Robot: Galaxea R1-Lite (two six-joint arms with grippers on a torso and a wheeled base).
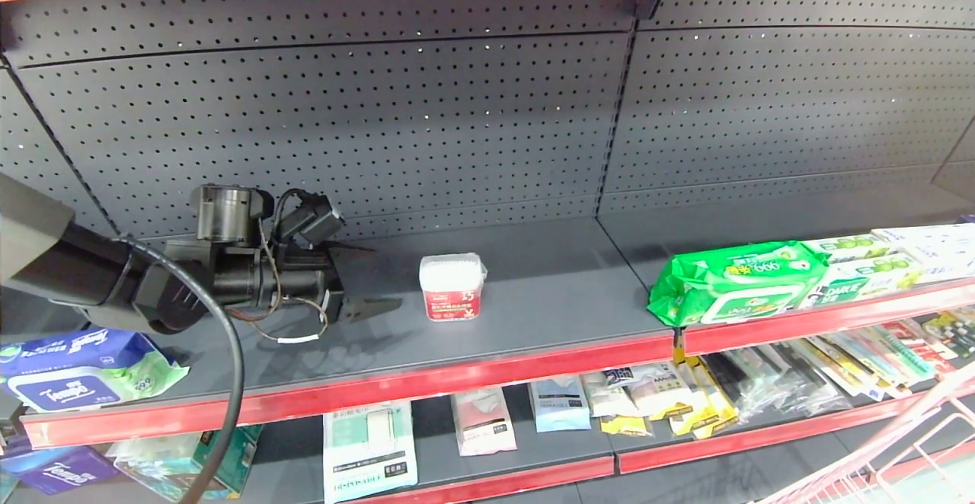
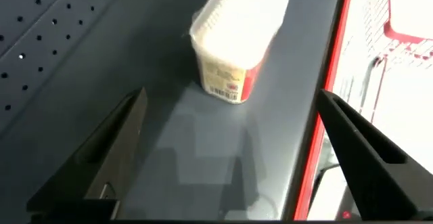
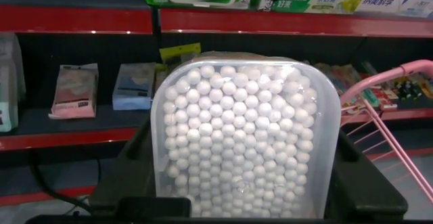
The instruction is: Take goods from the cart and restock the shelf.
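Note:
A small tub of cotton swabs (image 1: 452,287) with a red label stands upright on the grey shelf board (image 1: 533,314). My left gripper (image 1: 385,277) hovers just left of it, open, nothing between its fingers. In the left wrist view the same tub (image 2: 237,38) stands a short way beyond my left gripper (image 2: 230,163), whose dark fingers (image 2: 115,156) spread wide over the bare board. My right gripper (image 3: 247,183) is shut on a second clear tub of cotton swabs (image 3: 247,116), its lid facing the camera, held out in front of the shelving.
A green wet-wipe pack (image 1: 735,279) and toothpaste boxes (image 1: 861,260) lie on the board's right part. A blue tissue pack (image 1: 84,374) sits at the left under my arm. Packets fill the lower shelf (image 1: 487,420). The pink cart (image 1: 883,466) stands at lower right.

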